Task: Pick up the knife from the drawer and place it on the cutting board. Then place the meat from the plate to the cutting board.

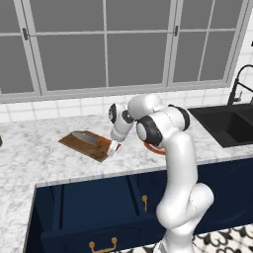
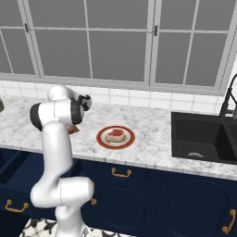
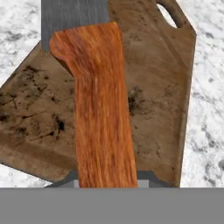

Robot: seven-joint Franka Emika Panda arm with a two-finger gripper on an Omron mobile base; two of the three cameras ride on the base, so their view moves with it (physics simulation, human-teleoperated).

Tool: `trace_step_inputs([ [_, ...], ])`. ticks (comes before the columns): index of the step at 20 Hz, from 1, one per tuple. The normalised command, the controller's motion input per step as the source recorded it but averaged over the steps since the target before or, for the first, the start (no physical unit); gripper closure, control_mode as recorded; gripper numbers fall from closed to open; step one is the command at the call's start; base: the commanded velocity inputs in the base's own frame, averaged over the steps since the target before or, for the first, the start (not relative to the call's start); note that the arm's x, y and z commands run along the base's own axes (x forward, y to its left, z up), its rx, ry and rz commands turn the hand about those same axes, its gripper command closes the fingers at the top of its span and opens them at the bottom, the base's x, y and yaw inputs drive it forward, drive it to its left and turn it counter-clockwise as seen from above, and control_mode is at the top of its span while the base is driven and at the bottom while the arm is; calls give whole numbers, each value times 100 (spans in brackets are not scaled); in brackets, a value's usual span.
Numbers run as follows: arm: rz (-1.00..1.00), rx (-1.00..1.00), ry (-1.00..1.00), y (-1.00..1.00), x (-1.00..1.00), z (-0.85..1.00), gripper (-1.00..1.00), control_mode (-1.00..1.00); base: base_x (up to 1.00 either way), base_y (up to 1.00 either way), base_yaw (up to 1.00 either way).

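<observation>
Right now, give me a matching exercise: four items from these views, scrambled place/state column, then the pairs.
Things:
1. knife
2. meat
3. drawer
4. cutting board

Places or states:
A. pulled open below the counter
B. on the red-rimmed plate
C. lying on the marble counter, left of the plate
D. over the board, handle between the fingertips of the gripper

Pairs: 1-D, 2-B, 3-A, 4-C
</observation>
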Motion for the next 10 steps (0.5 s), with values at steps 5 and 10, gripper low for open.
trace_step_inputs([
  [5,-10,-9,19,23,86,7,100,-100,0,0,0],
  [10,-12,-9,19,38,85,15,100,-100,0,0,0],
])
